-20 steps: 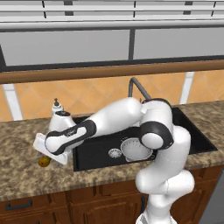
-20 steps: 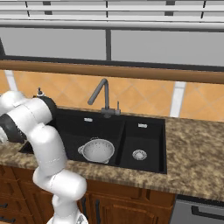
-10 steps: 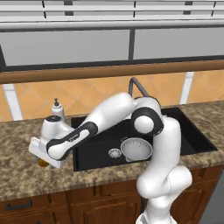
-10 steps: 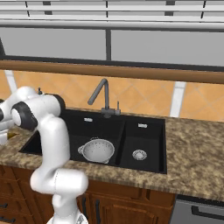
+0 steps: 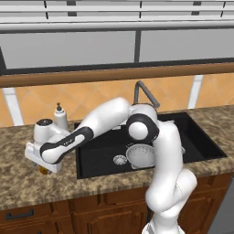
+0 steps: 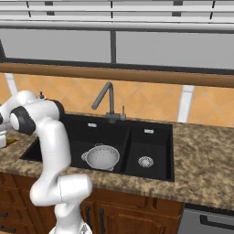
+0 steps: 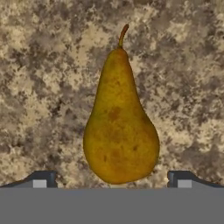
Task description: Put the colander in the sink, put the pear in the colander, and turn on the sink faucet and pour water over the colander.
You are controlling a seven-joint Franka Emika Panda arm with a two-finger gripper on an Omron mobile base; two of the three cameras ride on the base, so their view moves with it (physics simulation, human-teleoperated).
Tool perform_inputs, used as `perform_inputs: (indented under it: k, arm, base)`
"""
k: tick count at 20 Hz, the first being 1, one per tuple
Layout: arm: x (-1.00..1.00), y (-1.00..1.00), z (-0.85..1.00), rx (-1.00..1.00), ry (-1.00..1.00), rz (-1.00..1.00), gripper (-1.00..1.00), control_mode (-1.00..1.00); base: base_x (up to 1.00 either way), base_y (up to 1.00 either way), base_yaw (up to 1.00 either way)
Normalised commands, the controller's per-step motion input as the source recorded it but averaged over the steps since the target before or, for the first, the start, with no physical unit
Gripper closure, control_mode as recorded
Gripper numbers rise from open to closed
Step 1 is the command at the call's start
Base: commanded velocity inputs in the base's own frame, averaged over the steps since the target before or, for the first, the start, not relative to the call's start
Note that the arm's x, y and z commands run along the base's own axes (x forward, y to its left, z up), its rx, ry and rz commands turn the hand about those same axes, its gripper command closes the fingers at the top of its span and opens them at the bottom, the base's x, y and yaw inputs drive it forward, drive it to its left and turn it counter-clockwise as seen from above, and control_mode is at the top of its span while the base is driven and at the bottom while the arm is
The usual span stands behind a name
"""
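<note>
Descending over the past second onto the pear (image 7: 120, 127) at the left end of the granite counter (image 5: 27, 183), the end effector (image 7: 112, 180) now straddles the fruit with jaws wide open and nothing gripped, while to the right the colander (image 5: 140, 155) already sits in the sink (image 5: 201, 146), so grasping comes next.

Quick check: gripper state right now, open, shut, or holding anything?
Gripper: open, holding nothing; its fingertips stand either side of the yellow-brown pear lying on the speckled granite counter.
</note>
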Motion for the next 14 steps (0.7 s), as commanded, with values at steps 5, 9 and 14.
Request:
perform_inputs:
  k: [5, 9, 14]
  arm:
    - [0.24, 0.0, -0.26, -0.07, 0.0, 0.0, -1.0, -1.0]
    - [0.16, 0.0, -0.26, -0.05, 0.0, 0.0, -1.0, -1.0]
    - [0.0, 0.0, -0.3, -0.06, 0.0, 0.0, -1.0, -1.0]
  base:
    - [0.0, 0.0, 0.0]
    - [0.0, 0.0, 0.0]
    - [0.0, 0.0, 0.0]
